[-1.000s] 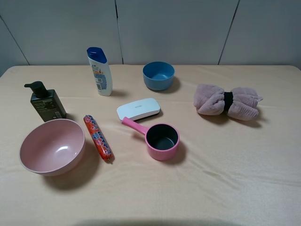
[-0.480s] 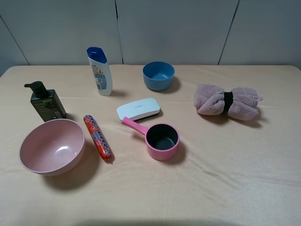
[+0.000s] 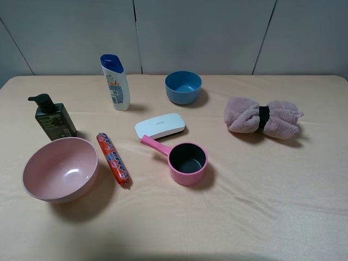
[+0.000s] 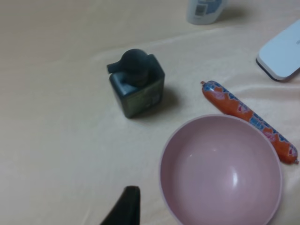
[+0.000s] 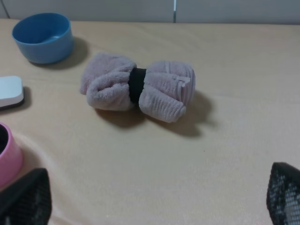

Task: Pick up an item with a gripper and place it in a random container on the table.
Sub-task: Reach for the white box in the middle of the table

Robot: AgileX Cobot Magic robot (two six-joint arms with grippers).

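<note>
On the beige-clothed table (image 3: 272, 196), we see the flat white case (image 3: 160, 125) lying near the middle, apart from both grippers. It sits in front of the small blue bowl (image 3: 183, 87), with the tip of the pink saucepan (image 3: 182, 175)'s handle just beside its near edge. The large pale-pink bowl (image 3: 51, 160) stands upright at the near left with nothing inside it. A red sausage-shaped tube (image 3: 114, 159) lies just beside it, between bowl and saucepan. Behind the bowl stands a dark pump bottle (image 3: 53, 118), and farther back a white shampoo bottle (image 3: 116, 82) with a blue cap. A rolled pink towel (image 3: 263, 118) cinched by a black band rests at the right.

The high camera shows neither arm. From the left wrist we catch only 1 dark finger of the left gripper (image 4: 123, 211), above the cloth near the bowl, so we cannot tell how its jaws stand. The right gripper (image 5: 154, 197) hangs with its 2 fingers spread wide, holding nothing, the towel ahead of it.
</note>
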